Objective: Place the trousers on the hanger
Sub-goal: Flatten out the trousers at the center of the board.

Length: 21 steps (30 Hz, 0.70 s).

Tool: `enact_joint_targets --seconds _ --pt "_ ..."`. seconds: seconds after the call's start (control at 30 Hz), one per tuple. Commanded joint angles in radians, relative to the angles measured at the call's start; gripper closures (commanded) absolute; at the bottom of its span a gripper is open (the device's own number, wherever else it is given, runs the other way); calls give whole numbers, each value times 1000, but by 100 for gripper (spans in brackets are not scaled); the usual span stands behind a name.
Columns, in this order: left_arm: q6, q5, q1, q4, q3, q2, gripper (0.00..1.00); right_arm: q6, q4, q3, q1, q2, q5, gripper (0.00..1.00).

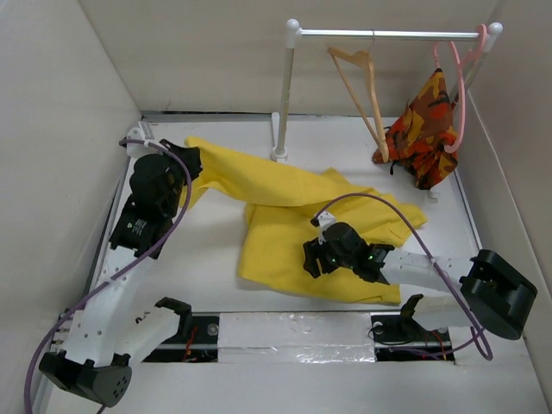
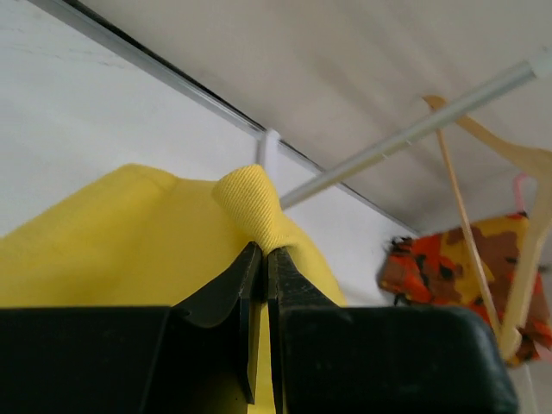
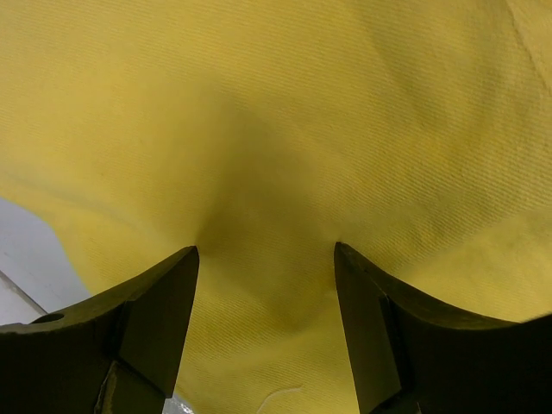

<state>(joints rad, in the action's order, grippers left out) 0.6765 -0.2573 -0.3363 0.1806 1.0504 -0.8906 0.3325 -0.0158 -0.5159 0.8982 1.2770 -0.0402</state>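
The yellow trousers (image 1: 293,216) lie spread over the middle of the table, one leg reaching back left. My left gripper (image 1: 191,162) is shut on a fold at that leg's end; the wrist view shows the pinched cloth (image 2: 250,203) bulging above the closed jaws of the left gripper (image 2: 264,259). My right gripper (image 1: 312,256) is open, fingertips pressed down on the trousers' middle; the wrist view shows the right gripper (image 3: 266,254) wide apart on yellow cloth (image 3: 276,129). The tan wooden hanger (image 1: 364,90) hangs on the rail, also in the left wrist view (image 2: 483,233).
A white rail (image 1: 388,34) on a post (image 1: 283,103) stands at the back. An orange-red patterned garment (image 1: 424,125) hangs on a pink hanger (image 1: 457,86) at the rail's right end. White walls enclose the table on three sides.
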Motion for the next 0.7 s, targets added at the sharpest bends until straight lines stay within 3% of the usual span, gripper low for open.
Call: enact_joint_targets --seconds 0.0,0.13,0.27,0.3,0.33,0.4,0.47,0.53,0.57,0.6,0.67 --pt "-64 -74 84 19 57 -86 100 42 -62 48 8 -34 -46 30" --pt "-60 -59 242 -102 83 -258 100 59 -53 79 8 -106 -40 30" --pt "-90 -36 312 -119 227 -567 97 72 12 67 27 -179 -88 30" --pt "-106 -10 312 -103 273 -620 84 76 40 63 27 -192 -108 30" --pt "-106 -5 330 -16 393 -680 62 79 60 60 27 -208 -142 30" --pt "-100 -8 344 72 502 -803 51 88 100 57 27 -263 -173 30" --pt "-104 18 327 85 522 -788 48 97 135 59 27 -306 -210 41" --pt "-114 13 283 -17 383 -708 49 106 139 69 27 -372 -252 79" --pt "-112 4 252 -50 325 -614 49 115 139 74 27 -392 -268 93" --pt "-111 12 177 -91 253 -567 49 120 139 80 12 -421 -279 100" --pt "-95 13 87 -171 62 -449 54 119 119 86 -34 -435 -279 100"
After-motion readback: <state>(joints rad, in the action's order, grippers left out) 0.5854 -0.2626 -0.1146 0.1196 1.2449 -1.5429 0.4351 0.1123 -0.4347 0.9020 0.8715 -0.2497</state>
